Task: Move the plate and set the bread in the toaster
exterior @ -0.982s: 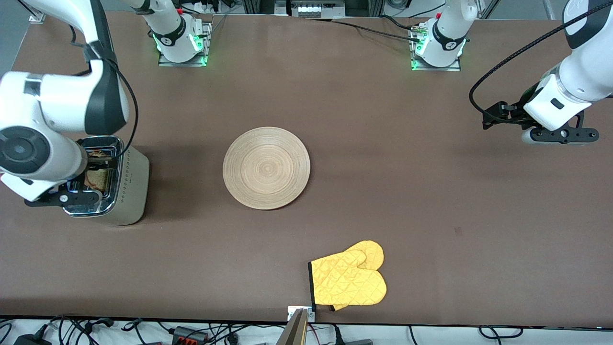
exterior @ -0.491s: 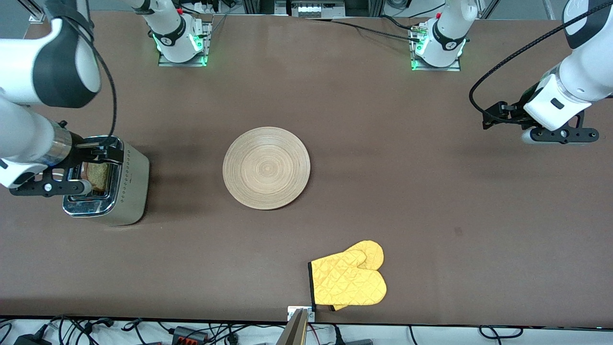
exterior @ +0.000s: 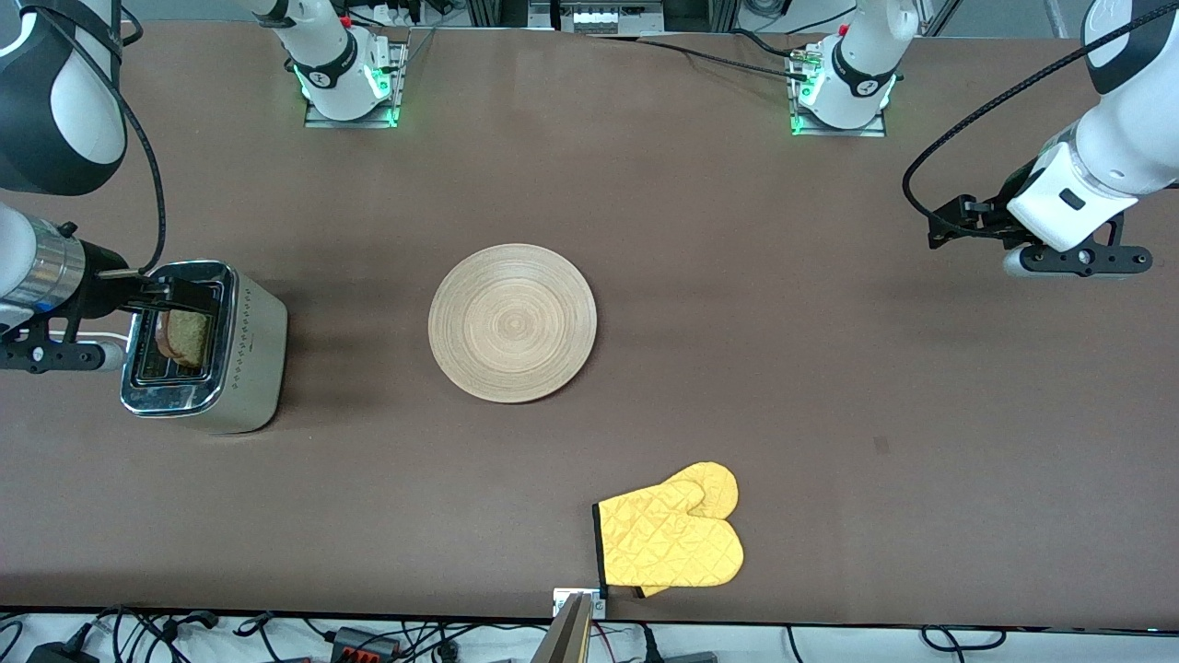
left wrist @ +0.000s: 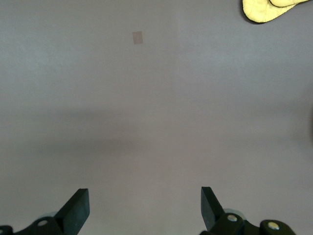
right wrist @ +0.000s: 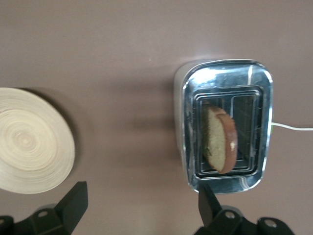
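My right gripper (right wrist: 139, 210) hangs with its flat black fingers spread wide and empty, above the table near the toaster. The toaster, a shiny rounded metal box at the right arm's end, holds the bread (exterior: 187, 337), a speckled brown-crusted slice, tilted in the slot nearer the plate (exterior: 512, 322). That round wooden plate, ringed with fine grain, lies flat mid-table. A quilted yellow oven mitt (exterior: 671, 539) lies nearer the camera. My left gripper (left wrist: 144, 208) waits, splayed over bare brown tabletop.
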Robot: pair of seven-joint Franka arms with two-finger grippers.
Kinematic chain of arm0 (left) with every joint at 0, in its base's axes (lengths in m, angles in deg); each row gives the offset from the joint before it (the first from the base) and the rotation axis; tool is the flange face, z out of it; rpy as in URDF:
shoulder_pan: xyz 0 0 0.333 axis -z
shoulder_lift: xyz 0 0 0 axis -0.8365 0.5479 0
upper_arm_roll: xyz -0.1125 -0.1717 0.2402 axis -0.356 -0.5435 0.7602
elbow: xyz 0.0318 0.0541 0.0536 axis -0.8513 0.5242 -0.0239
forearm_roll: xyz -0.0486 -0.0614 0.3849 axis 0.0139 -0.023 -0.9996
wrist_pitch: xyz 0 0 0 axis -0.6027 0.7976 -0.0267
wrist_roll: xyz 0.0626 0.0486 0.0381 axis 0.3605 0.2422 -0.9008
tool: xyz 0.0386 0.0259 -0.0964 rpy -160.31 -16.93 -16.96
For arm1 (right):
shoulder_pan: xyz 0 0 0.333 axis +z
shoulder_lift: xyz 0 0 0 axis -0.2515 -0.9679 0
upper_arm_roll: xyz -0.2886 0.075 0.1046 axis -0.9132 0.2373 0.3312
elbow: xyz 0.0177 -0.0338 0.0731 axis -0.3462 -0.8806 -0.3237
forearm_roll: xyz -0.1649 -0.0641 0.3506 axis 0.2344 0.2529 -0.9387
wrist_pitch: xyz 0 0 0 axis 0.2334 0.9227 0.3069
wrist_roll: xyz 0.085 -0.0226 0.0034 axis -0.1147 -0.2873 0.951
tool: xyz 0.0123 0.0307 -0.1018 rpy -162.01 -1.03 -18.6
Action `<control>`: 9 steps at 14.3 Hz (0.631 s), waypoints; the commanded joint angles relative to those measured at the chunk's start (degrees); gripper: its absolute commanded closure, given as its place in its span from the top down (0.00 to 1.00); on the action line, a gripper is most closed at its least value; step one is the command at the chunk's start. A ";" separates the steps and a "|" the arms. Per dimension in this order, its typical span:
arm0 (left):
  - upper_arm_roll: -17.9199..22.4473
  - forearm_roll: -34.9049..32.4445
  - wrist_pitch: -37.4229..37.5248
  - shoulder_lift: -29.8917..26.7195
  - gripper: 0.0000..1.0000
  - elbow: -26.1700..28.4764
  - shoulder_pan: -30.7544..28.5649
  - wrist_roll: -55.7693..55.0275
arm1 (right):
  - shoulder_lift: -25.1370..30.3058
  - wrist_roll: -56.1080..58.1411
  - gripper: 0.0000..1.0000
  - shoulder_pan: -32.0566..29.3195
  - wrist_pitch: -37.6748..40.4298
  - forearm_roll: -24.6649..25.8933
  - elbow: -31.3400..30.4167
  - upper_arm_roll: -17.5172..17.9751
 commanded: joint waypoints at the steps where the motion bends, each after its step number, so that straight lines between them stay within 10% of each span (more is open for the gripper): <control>1: -0.12 0.62 0.54 -0.61 1.00 -0.06 -0.23 -0.16 | 1.07 1.02 1.00 -1.40 -0.80 1.52 0.03 0.10; 5: -0.12 0.62 0.54 -0.61 1.00 -0.06 -0.32 -0.16 | 2.30 1.11 1.00 -13.43 -4.92 2.39 0.12 10.98; 9: -0.12 0.62 0.54 -0.61 1.00 -0.06 -0.32 -0.16 | 4.24 2.69 1.00 -16.96 -7.22 3.36 -1.72 14.51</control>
